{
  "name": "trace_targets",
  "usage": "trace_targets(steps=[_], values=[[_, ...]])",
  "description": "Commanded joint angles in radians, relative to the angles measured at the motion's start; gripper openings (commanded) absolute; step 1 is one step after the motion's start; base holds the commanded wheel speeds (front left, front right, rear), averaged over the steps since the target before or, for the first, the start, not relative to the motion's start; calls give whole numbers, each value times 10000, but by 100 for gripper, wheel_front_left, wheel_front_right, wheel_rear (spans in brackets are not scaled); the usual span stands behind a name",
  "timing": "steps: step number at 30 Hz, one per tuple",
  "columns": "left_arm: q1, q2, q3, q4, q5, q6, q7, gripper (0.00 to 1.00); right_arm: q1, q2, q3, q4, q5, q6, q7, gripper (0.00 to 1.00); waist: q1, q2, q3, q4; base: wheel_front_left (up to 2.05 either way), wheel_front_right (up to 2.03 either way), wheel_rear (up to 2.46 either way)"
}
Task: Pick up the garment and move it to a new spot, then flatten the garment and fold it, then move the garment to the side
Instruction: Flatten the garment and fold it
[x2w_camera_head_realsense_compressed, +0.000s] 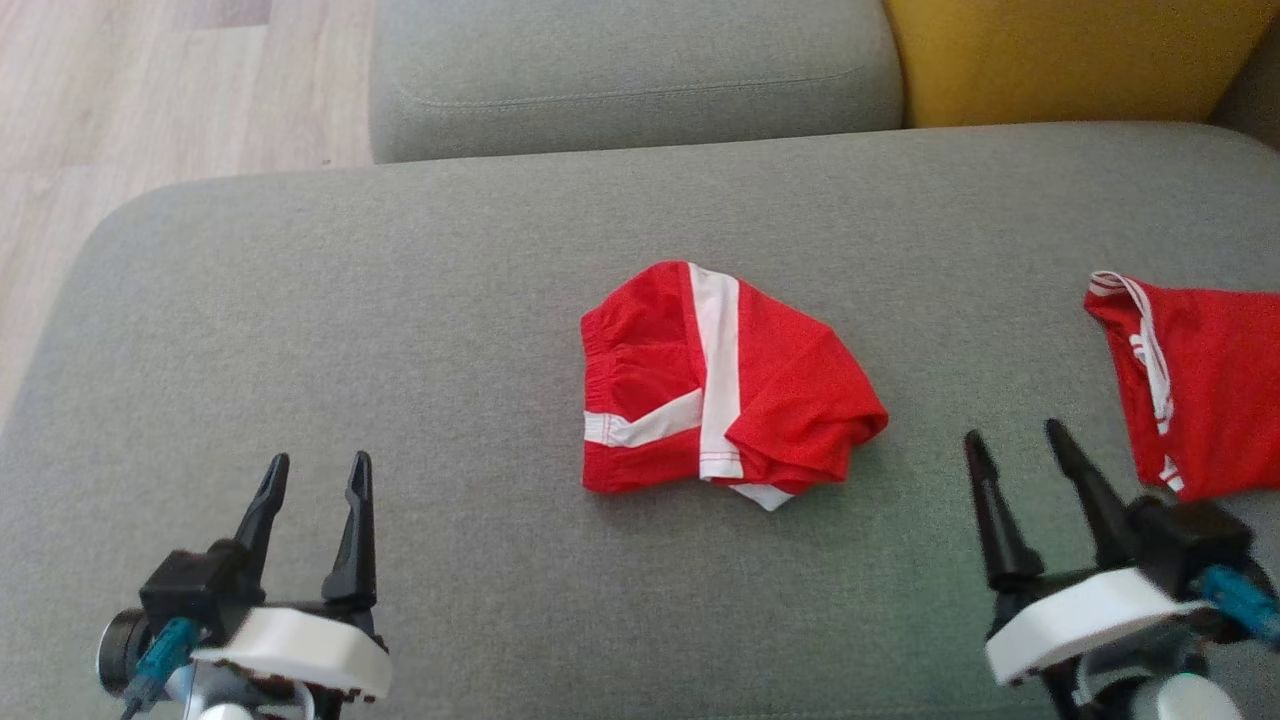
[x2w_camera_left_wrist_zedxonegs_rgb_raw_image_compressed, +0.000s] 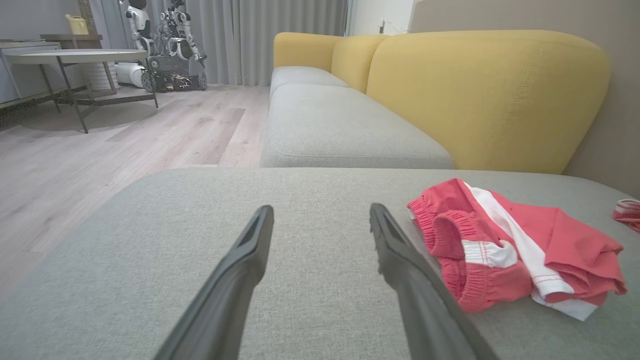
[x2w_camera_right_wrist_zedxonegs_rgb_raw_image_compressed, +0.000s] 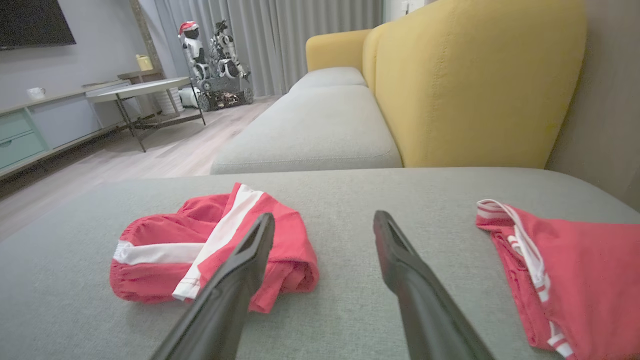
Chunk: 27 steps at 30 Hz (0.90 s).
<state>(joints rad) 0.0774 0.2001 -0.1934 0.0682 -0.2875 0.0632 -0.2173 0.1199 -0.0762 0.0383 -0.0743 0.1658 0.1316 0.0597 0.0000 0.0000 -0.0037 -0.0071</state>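
The left gripper hovers over the grey cushion with its jaws spread wide and empty. The right gripper is spread just as wide and holds nothing. The shorts lie in a folded heap on the cushion, ahead and right of the left gripper, ahead and left of the right one, touching neither. Another red garment lies just right of the right gripper.

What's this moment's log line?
garment: crumpled on cushion | left tool: open, empty | right tool: open, empty | other red cloth: at right
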Motion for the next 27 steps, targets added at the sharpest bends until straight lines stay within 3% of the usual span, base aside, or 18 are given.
trace_targets(steps=[1,8,13,23,24,25,27], values=[[-574,178,297,-299,-25,72,-110,100,-282,-217,432,-244,-67,-9,38,100,0,0,22,140,0,0,0],[-934,97,136,-382,72,52,-198,100,-692,-651,1956,549,6,-9,250,100,0,0,309,834,0,0,0],[-1400,-99,-100,-328,175,-21,-288,100,-1459,-1023,3203,1775,147,-9,287,100,0,0,689,1607,0,0,0],[-2066,-548,-231,-41,321,-200,-433,100,-2894,-1620,3862,3825,-553,-9,379,98,0,0,1365,2749,0,0,0],[-2115,-594,-219,-41,338,-214,-436,100,-2956,-1646,3843,3912,-491,-9,363,38,0,0,1397,2807,0,0,0],[-2151,-631,-190,-66,358,-234,-438,100,-2991,-1675,3820,3975,-423,-9,395,0,0,0,1426,2839,0,0,0],[-2188,-687,-113,-109,402,-285,-440,100,-3025,-1744,3717,3947,-325,-9,386,0,0,0,1465,2878,0,0,0]])
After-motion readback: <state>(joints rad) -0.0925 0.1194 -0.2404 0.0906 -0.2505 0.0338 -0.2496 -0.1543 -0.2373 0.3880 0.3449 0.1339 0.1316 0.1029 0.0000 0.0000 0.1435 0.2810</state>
